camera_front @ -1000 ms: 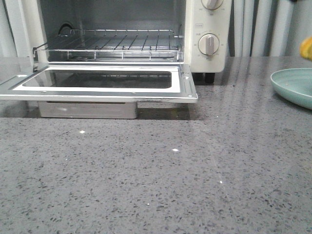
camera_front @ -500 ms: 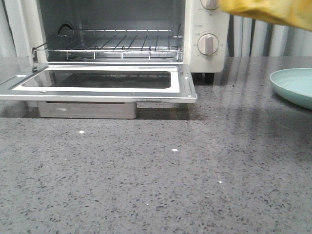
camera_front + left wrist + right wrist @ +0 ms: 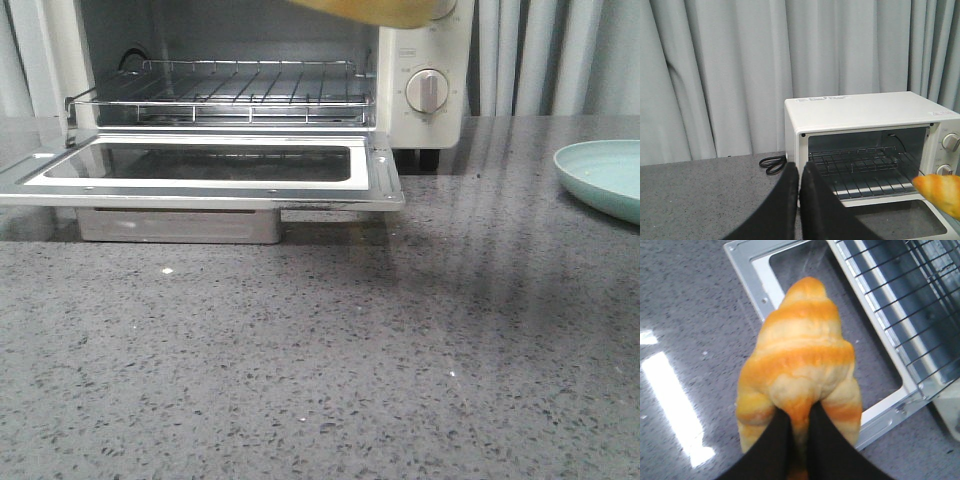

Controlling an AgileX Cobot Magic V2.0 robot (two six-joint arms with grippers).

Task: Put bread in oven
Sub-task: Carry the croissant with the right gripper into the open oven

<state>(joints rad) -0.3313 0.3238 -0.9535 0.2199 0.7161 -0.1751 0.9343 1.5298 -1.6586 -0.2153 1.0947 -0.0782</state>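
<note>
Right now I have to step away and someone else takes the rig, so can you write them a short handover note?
Right gripper: jaws shut on the bread, held in the air above the open oven door.
Left gripper: jaws shut, empty, hanging back and facing the toaster oven.
Done: door is down, bread is picked up; the teal plate on the right is bare as far as it shows.
Left: carry the bread forward onto the wire rack, release, withdraw.
</note>
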